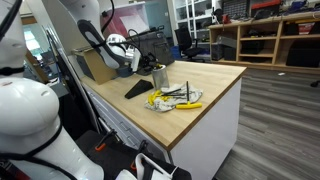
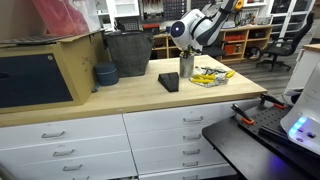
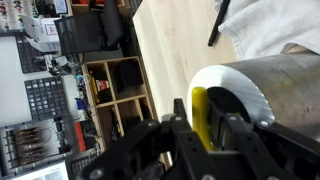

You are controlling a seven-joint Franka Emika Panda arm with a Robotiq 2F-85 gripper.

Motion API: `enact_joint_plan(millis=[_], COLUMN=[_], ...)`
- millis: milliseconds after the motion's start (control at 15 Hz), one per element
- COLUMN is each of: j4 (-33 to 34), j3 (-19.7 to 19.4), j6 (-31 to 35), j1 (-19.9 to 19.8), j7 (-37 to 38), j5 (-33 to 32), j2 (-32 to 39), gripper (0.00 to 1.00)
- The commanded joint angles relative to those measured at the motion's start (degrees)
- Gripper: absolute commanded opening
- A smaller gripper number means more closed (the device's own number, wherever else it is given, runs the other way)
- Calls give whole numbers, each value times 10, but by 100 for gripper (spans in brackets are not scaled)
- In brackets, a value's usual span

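Workshop clutter fills the background, with shelves, office chairs and racks, and in front of it runs the wooden bench (image 2: pixel 100 100) on its white drawers. I have the tool (image 3: pixel 204 128) brought up against the metal cup (image 2: pixel 186 67). The cup stands upright near the middle of the bench, between a black block (image 2: pixel 168 82) and a heap (image 2: pixel 210 76) of tools lying on something white.

In the wrist view a yellow piece (image 3: pixel 199 100) sits between the fingers, right at the cup's open mouth. A white shape is just beside it, and I cannot make out what it is. The fingers stand close on both sides of the yellow piece, but I cannot tell whether they are pinching it or slack around it.

As I judge it, the work is partway. One yellow piece is at the cup, though I cannot see that it rests inside. Several more things, some with yellow handles, lie in the heap untouched.

Farther along the bench are a dark basket (image 2: pixel 127 52), a blue bowl (image 2: pixel 105 73) and a cardboard box (image 2: pixel 75 60), all well apart from the tool.
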Motion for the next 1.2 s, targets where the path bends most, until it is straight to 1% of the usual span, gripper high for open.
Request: enact_joint_plan(millis=[0, 133, 200, 333, 467, 600, 733, 800, 1000, 1067, 1133], j4=[-13, -22, -26, -33, -35, -41, -51, -51, -39, -24, -9], j3=[9, 10, 10, 6, -1, 22, 74, 108, 242, 288, 327], j6=[20, 49, 77, 140, 200, 241, 266, 270, 243, 223, 200], j1=[-7, -17, -27, -47, -68, -113, -172, -203, -313, -351, -384], j7=[-6, -28, -53, -125, -211, -311, -398, -441, -562, -602, -642], j5=[22, 55, 82, 148, 233, 335, 440, 493, 653, 706, 760], j2=[-9, -30, -43, -72, -87, -95, -93, -87, -64, -51, -41], gripper=[62, 75, 85, 100, 100, 100, 100, 100, 100, 100, 100])
